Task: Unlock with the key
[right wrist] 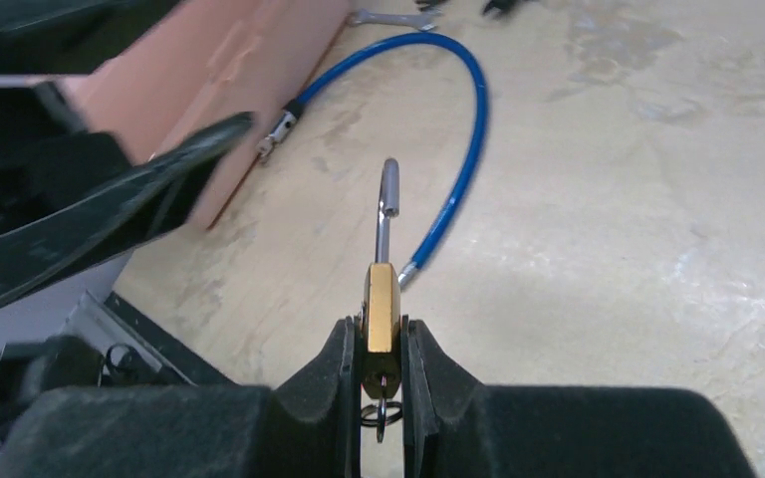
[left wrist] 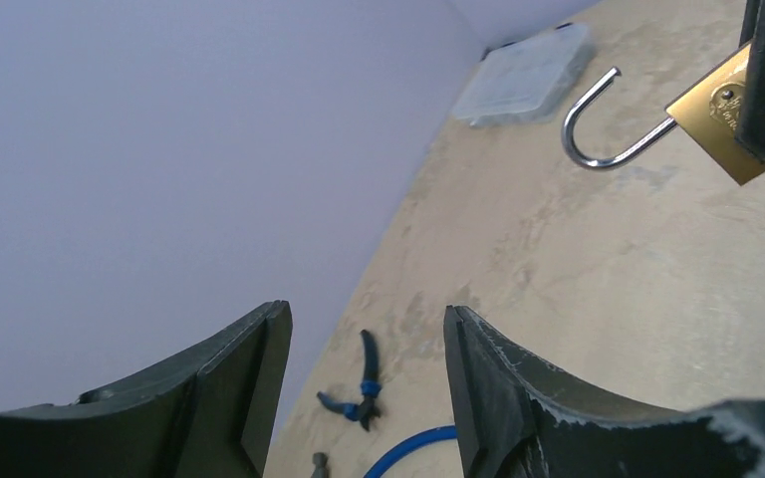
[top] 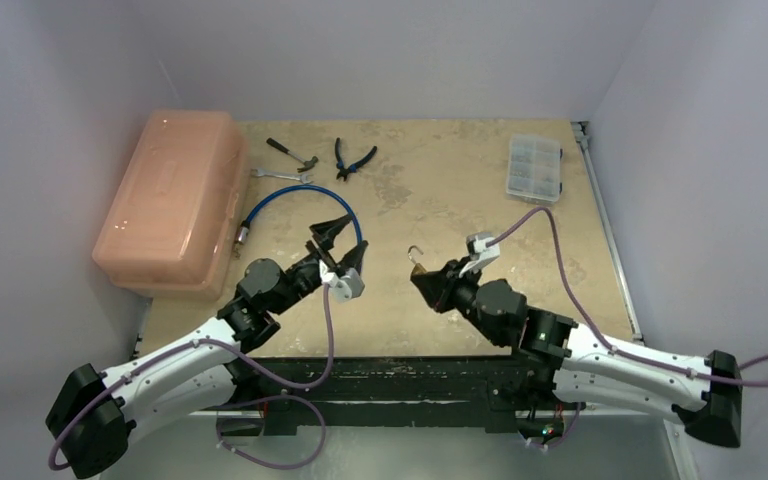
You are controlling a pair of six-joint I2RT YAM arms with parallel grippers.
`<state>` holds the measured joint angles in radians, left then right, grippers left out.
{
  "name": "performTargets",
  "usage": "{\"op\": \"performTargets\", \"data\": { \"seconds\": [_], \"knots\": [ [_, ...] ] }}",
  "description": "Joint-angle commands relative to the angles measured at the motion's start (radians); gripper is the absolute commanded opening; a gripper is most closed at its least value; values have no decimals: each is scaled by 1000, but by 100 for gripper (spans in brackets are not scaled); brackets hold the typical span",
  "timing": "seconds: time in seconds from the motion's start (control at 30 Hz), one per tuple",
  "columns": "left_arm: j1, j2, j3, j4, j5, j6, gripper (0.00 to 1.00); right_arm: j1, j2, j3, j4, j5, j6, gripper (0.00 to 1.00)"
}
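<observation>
Worn beige tabletop (top: pixel 460 200), white walls. The right gripper (right wrist: pixel 381 334) clamps the brass padlock (left wrist: pixel 717 105), its shackle (left wrist: pixel 598 139) sprung free and the key (right wrist: pixel 380 413) dangling just beneath; the left gripper (top: pixel 340 245) is spread wide and empty. Unlocking looks done, so the next move is probably pulling the key out.

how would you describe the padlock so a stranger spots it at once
Start at the big pink box on the left, then look right past the blue cable to the right arm's pincer. Clamped in it is the padlock: small, brass, its silver hook swung open, the only gold-coloured thing in view.
</observation>
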<state>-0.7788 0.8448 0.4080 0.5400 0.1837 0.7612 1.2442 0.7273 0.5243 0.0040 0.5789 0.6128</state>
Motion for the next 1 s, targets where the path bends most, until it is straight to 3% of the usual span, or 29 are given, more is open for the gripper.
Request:
{"op": "performTargets", "data": {
  "seconds": [0.0, 0.3, 0.5, 0.57, 0.67, 0.87, 0.97],
  "knots": [
    [6, -14, -23, 176, -221, 7, 60, -218, 9, -33, 138, -284, 148, 0],
    [6, 36, 5, 220, -352, -117, 63, -523, 254, -46, 384, -758, 225, 0],
    [5, 34, -46, 324, -338, -193, 68, -626, 416, -20, 500, -866, 257, 0],
    [5, 36, -42, 331, -343, -227, 86, -655, 476, -9, 537, -904, 268, 0],
    [7, 44, -14, 304, -397, -280, 95, -686, 590, 17, 559, -928, 267, 0],
    [6, 111, 140, 96, -596, -403, 99, -748, 810, 38, 735, -1031, 332, 0],
    [7, 126, 137, 110, -613, -392, 99, -762, 903, 73, 777, -1061, 338, 0]
  ]
}}
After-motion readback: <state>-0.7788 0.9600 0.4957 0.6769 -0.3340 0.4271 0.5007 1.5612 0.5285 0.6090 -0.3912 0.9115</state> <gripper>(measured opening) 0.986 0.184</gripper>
